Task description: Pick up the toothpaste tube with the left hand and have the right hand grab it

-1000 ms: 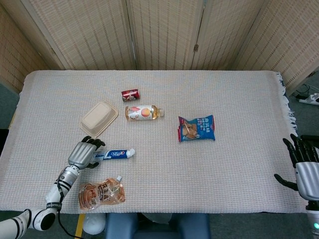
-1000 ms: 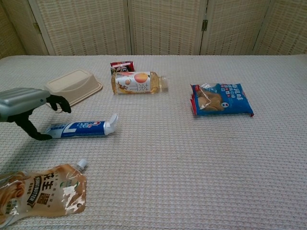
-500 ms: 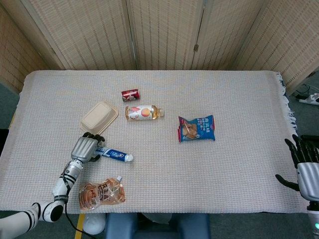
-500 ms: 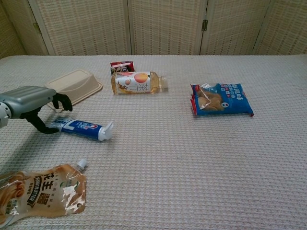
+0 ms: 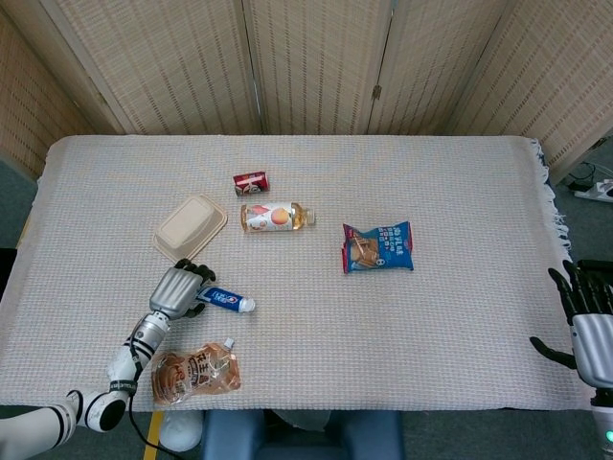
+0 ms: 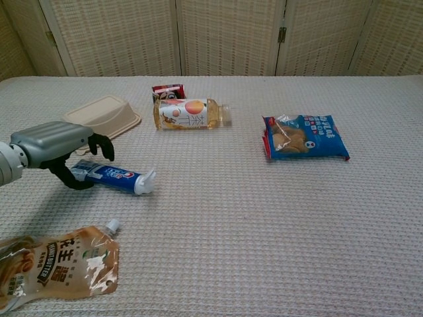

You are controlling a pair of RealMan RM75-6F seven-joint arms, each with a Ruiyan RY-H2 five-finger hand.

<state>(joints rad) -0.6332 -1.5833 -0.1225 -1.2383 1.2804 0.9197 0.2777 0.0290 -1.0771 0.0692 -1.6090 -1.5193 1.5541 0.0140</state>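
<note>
Since 1 s ago the left robot hand (image 6: pixel 58 144) has slid along the toothpaste tube (image 6: pixel 114 176), and the tube has tilted slightly, its cap still pointing to the right, roughly across the cloth.

Surface (image 5: pixel 460 192): woven cloth, everything lying flat. Tube sits at the near-left, between the beige container (image 5: pixel 190 227) and the peanut butter pouch (image 6: pixel 58 262), well apart from the bottle (image 5: pixel 276 217), the red can (image 5: pixel 251 182) and the blue snack bag (image 5: pixel 377 246).

Left robot hand: draped over the tube's flat tail end, dark fingers curled down on the far side, thumb hooked under the near side. Reads as a grip closing from above, taken at the tail so the cap end stays free for the other hand. Tube looks to be resting on the cloth, not lifted.

Right robot hand (image 5: pixel 589 324): parked at the near-right edge, fingers spread, holding nothing; waiting its turn, I judge.

Hard to make out: whether the left fingers truly pinch the tube or only cage it; the tail is hidden under the palm. Right hand is cut off by the head-view frame and absent from the chest view. Pouch is cropped at the chest view's corner.
</note>
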